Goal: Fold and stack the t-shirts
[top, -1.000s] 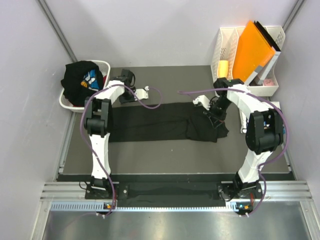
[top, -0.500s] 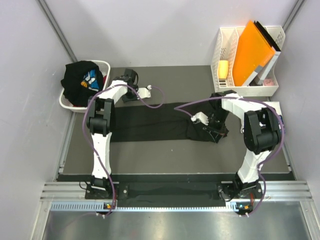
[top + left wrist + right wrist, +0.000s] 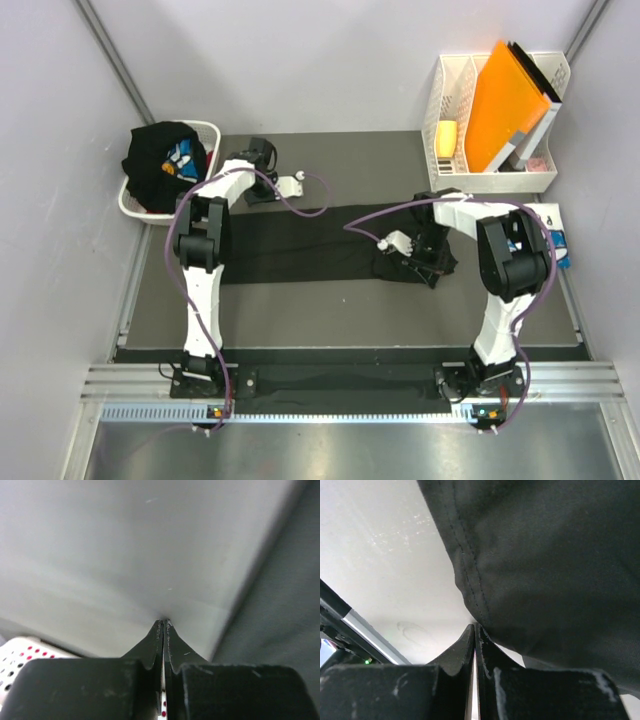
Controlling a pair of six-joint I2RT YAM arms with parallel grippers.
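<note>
So the dark counter (image 3: 330, 310) is mostly taken up by one black t-shirt (image 3: 300, 245), lying as a long flat band across the middle. My guess is it's narrowed like that so the ends can be folded over next. Its right end is bunched into a lump, and that's where my right arm is working.

The white laundry basket (image 3: 207, 130) sits off the far left corner with a black printed tee (image 3: 155, 160) heaped in it, probably waiting its turn. There could be more under it, I can't tell. The white file rack (image 3: 445, 90) with an orange folder (image 3: 505, 100) is just background clutter at the far right. A white tee with blue print (image 3: 560, 240) peeks out at the right edge, likely where the stack starts.

Count: three shirts I can see, one basket, one rack, one folder, two tools.

My right tool (image 3: 474, 627) is closed, with the shirt's stitched hem right against its tip. I can't see any cloth pinched in it. My left tool (image 3: 164, 625) is closed on nothing, off the fabric, low over the counter just past the far edge of the shirt's left end.
</note>
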